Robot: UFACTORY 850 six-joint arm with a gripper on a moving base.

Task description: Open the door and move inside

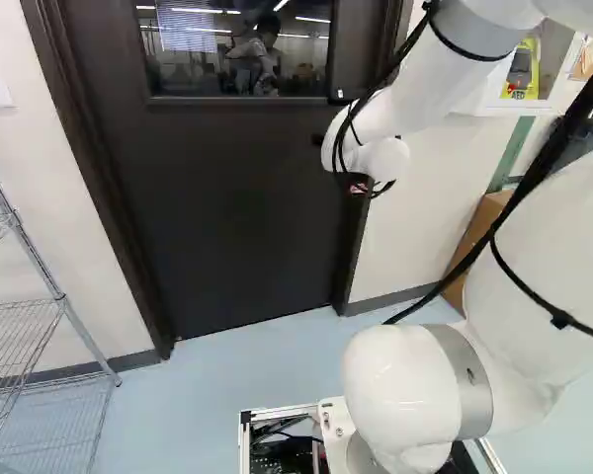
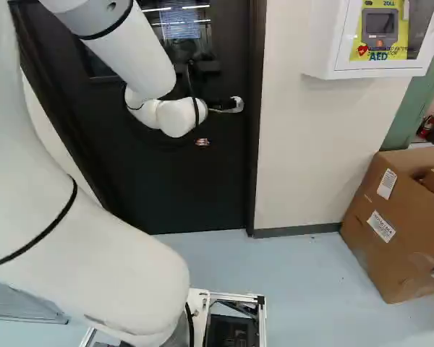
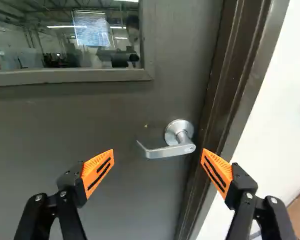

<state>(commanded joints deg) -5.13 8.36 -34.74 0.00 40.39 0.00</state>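
The dark door (image 1: 227, 207) stands closed in its frame, with a window in its upper part. Partly hidden behind my wrist in the left base view, the gripper (image 1: 358, 187) is close to the door's right side. Seen from the wrist, the gripper (image 3: 157, 167) has its two orange-padded fingers wide apart and nothing held. A silver lever handle (image 3: 171, 149) lies ahead, between the lines of the fingers and nearer the right-hand one, its lever roughly level. In the right base view the handle (image 2: 237, 105) shows just beyond my wrist.
The dark door frame (image 3: 225, 95) runs close beside the handle, with white wall past it. A wire shelf (image 1: 40, 306) stands at the left of the left base view. An AED cabinet (image 2: 380, 36) hangs right of the door, above an open cardboard box (image 2: 390, 224).
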